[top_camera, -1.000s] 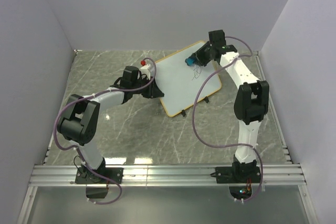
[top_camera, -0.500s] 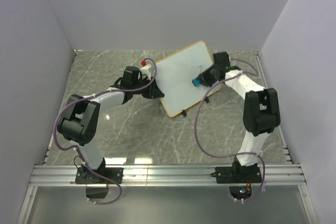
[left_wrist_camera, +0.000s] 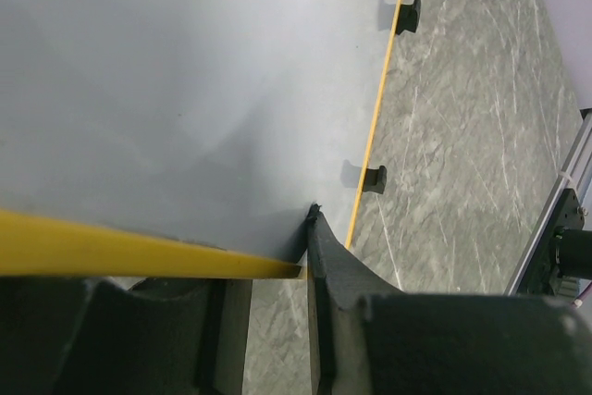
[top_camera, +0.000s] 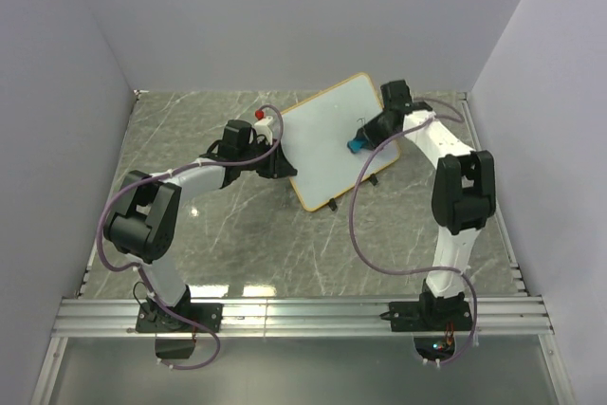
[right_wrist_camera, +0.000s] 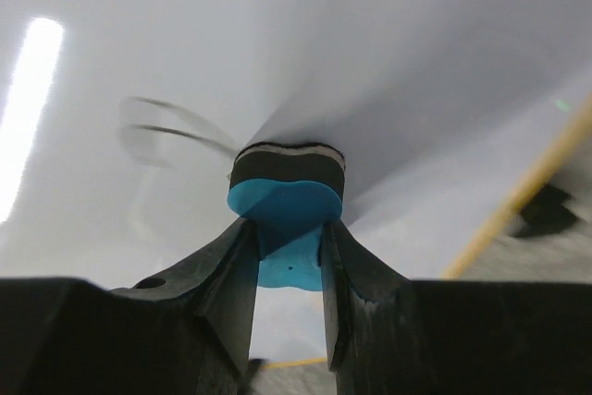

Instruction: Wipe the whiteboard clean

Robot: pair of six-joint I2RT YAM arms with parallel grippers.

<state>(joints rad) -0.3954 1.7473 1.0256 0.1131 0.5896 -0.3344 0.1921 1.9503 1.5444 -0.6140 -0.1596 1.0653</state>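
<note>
On marble table, whiteboard w/ orange frame, its edge clamped btwn left gripper fingers. Right gripper pinches blue eraser, felt face against board ahead of fingertips; faint scribble just left.

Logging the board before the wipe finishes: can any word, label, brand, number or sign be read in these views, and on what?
None can be read.
The whiteboard carries only a blurred, looping pen scribble beside the blue eraser; it forms no letters or numbers.
</note>
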